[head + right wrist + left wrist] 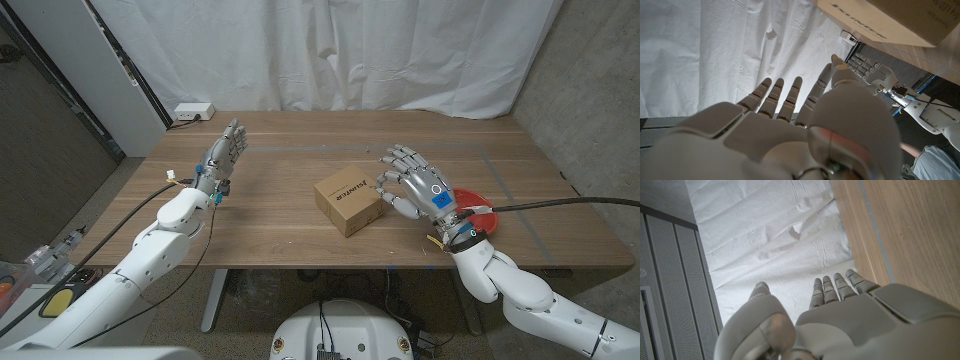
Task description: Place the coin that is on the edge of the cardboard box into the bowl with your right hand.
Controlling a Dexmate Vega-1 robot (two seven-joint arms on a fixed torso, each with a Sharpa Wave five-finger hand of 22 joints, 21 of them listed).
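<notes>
Presumably thin, light, slick coin, too small to spot on box (349, 201) at centre; right hand (418, 185) beside it, fingers spread, empty; pinch coin's overhanging rim.

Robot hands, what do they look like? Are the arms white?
Yes. Both arms have smooth white rounded shells. The left hand and right hand are light grey, with jointed fingers like a person's. The right hand has a blue square mark on its back and a black band at the wrist. Black cables run along both arms.
</notes>
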